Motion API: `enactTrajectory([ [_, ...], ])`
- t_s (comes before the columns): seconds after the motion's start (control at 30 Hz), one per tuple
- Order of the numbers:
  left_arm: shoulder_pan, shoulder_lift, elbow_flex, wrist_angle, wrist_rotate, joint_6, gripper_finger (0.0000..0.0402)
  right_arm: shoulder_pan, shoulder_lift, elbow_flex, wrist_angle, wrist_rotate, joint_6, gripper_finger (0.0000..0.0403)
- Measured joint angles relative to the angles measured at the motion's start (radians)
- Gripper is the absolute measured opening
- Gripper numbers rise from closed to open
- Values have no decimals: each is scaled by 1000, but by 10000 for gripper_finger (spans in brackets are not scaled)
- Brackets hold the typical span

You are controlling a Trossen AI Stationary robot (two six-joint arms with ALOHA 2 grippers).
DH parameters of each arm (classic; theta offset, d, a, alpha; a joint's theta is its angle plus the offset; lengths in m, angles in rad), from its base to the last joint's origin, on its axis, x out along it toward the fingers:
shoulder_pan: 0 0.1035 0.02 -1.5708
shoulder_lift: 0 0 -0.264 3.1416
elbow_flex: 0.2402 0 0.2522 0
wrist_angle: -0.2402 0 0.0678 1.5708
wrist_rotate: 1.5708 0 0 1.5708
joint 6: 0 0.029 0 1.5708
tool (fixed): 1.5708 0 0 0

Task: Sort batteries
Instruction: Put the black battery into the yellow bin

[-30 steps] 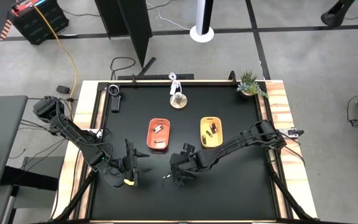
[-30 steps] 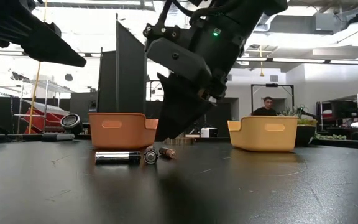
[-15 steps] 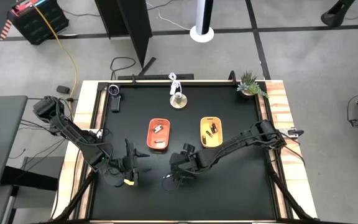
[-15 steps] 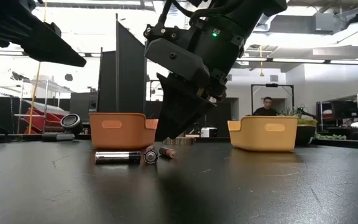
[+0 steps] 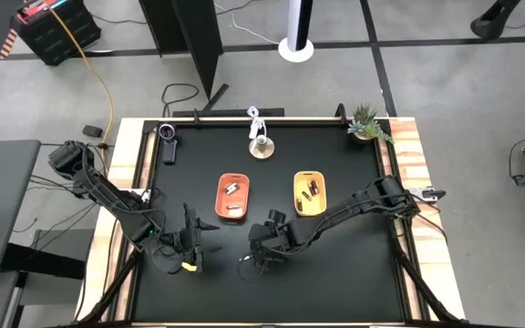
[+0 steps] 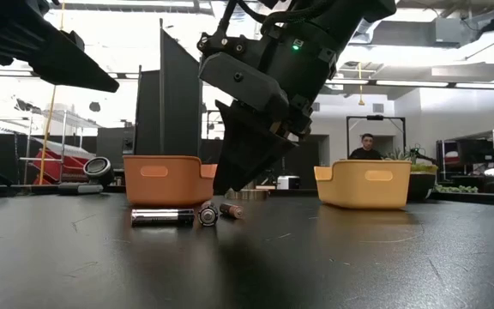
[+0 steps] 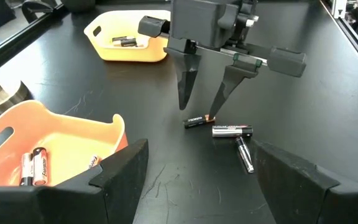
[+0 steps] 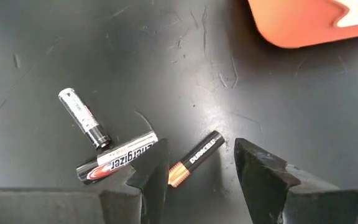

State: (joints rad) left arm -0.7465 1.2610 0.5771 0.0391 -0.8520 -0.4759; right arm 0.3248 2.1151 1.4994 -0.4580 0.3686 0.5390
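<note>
The right hand (image 7: pixel 201 111) points down at the black table (image 5: pixel 335 264), its two dark fingers (image 8: pixel 263 174) apart and straddling a dark battery with a coppery end (image 8: pixel 196 158) that lies flat between the tips, not yet gripped. Just beside it lie two more loose batteries: a dark and silver one with a red mark (image 8: pixel 117 157) and a silvery-white one with a dark end (image 8: pixel 83 117), the three close together near the front middle of the table. Farther back stands the orange tray (image 5: pixel 232 197), holding a few batteries (image 7: pixel 32 167), and to its right the yellow tray (image 5: pixel 310 192), with dark batteries (image 7: pixel 123 42) inside. The left hand (image 5: pixel 190 248) waits low over the table's front left, well apart from the loose batteries, its fingers (image 7: pixel 120 171) spread wide and holding nothing. In the room beyond the table, a person (image 6: pixel 368 147) shows behind the yellow tray.
</note>
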Motion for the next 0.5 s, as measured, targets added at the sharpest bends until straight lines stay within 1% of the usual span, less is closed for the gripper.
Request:
enactTrajectory([
  [0.5,0,0,0,0,0,-2,277,-1,0,0,-5,56,3,195],
])
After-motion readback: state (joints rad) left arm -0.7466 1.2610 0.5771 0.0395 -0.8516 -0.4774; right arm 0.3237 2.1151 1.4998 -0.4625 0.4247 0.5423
